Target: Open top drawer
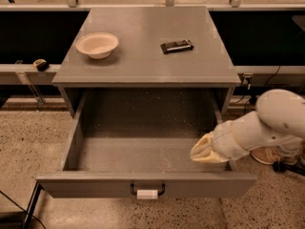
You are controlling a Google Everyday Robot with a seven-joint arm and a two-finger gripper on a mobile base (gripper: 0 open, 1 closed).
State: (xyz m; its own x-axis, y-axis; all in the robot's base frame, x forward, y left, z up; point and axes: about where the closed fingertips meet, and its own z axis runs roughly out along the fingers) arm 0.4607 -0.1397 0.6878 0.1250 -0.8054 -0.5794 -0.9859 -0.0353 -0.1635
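The top drawer (143, 184) is a wide grey drawer pulled far out of the grey cabinet, and its inside shows bare. Its dark curved handle (147, 191) with a small white tag is on the front panel at the bottom of the view. My gripper (206, 151) sits at the drawer's right front corner, just over the right side wall, at the end of my white arm (267, 128) that reaches in from the right.
On the cabinet top (143, 56) stand a white bowl (97, 44) at the left and a small dark flat object (177, 46) at the right. A speckled floor surrounds the cabinet. Cables and a shoe-like object lie at the right.
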